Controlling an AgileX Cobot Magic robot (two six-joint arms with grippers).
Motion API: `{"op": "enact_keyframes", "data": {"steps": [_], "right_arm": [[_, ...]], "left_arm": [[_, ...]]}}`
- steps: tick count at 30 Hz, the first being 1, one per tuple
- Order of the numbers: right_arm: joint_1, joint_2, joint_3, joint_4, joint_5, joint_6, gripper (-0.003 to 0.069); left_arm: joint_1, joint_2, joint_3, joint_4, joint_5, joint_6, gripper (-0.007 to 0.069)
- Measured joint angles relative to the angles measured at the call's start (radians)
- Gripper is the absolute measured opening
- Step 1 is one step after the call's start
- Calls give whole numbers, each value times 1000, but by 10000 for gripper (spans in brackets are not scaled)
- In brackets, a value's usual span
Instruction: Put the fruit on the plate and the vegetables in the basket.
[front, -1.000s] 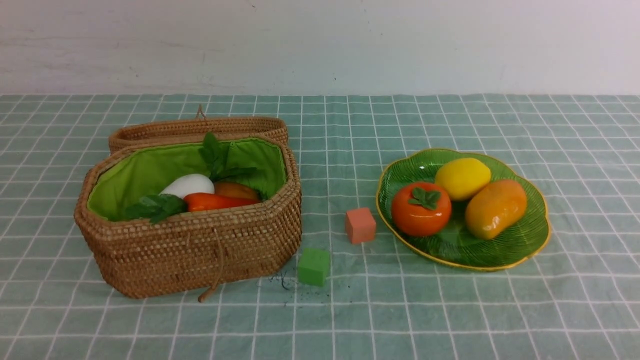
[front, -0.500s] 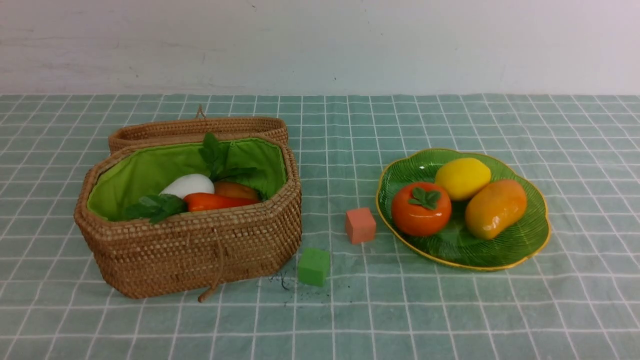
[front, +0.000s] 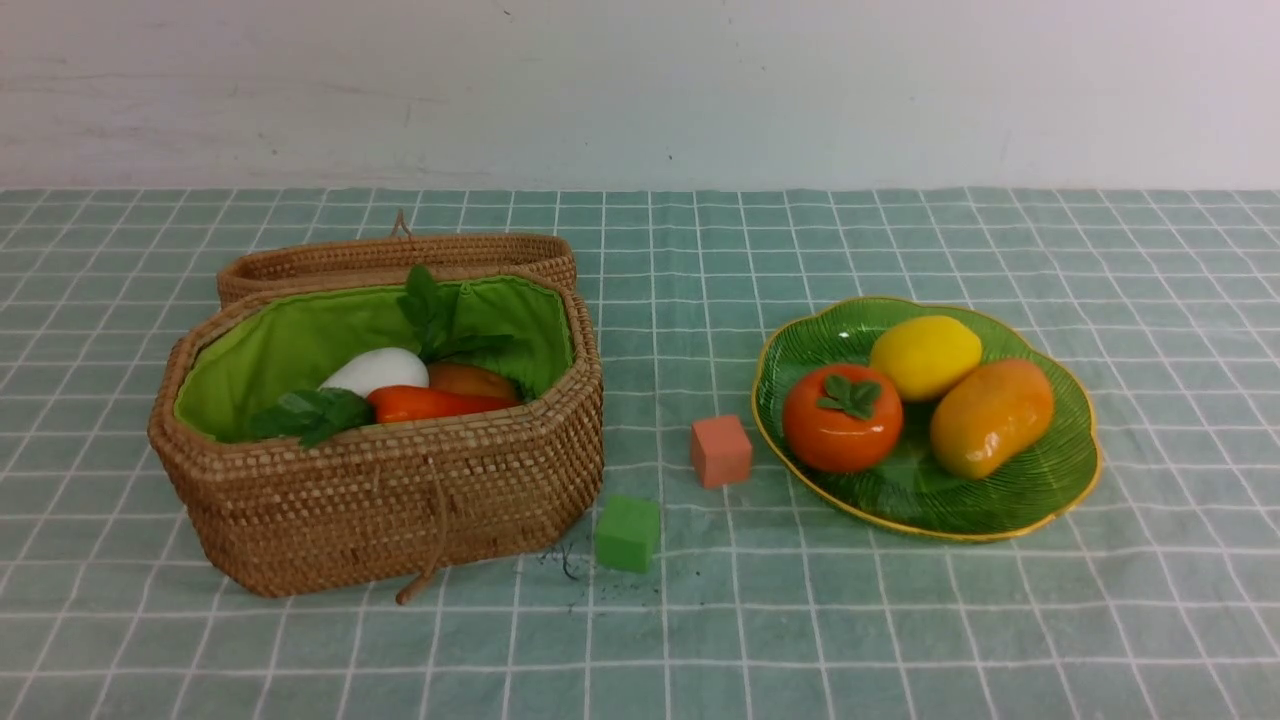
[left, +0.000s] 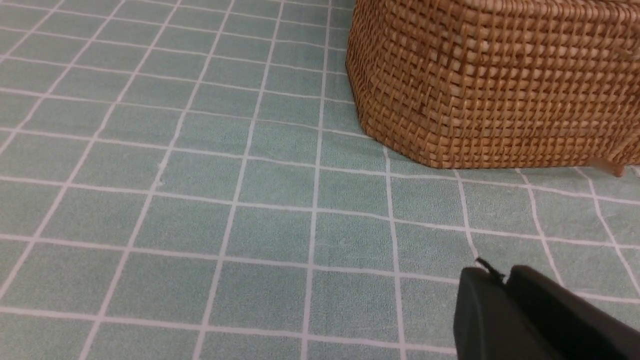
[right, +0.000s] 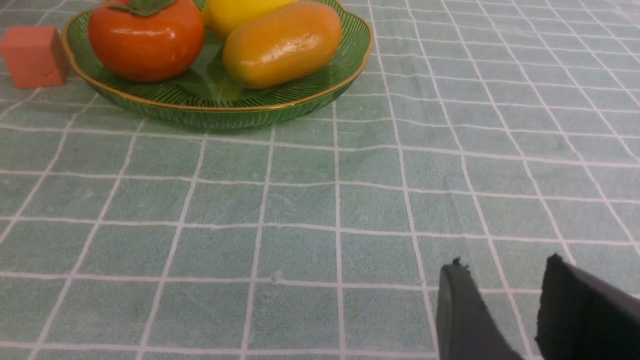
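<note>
The green leaf-shaped plate (front: 1040, 490) on the right holds the fruit: a yellow lemon (front: 925, 357), a persimmon (front: 842, 420) and a mango (front: 990, 417). In the open wicker basket (front: 400, 500) on the left lie a white radish (front: 375, 372), a red-orange pepper (front: 430, 403) and a brown-orange potato (front: 475, 380). Neither arm shows in the front view. My left gripper (left: 502, 275) is shut and empty, low over the cloth near the basket (left: 490, 85). My right gripper (right: 504, 265) is open and empty, on the near side of the plate (right: 225, 112).
A salmon cube (front: 720, 451) sits just left of the plate and a green cube (front: 628, 533) by the basket's front right corner. The basket's lid (front: 400, 255) lies folded back behind it. A checked green cloth covers the table up to a white wall.
</note>
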Motion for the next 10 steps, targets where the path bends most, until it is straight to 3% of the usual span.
{"op": "enact_keyframes", "data": {"steps": [10], "right_arm": [[0,0,0,0,0,0,242]], "left_arm": [[0,0,0,0,0,0,68]]}}
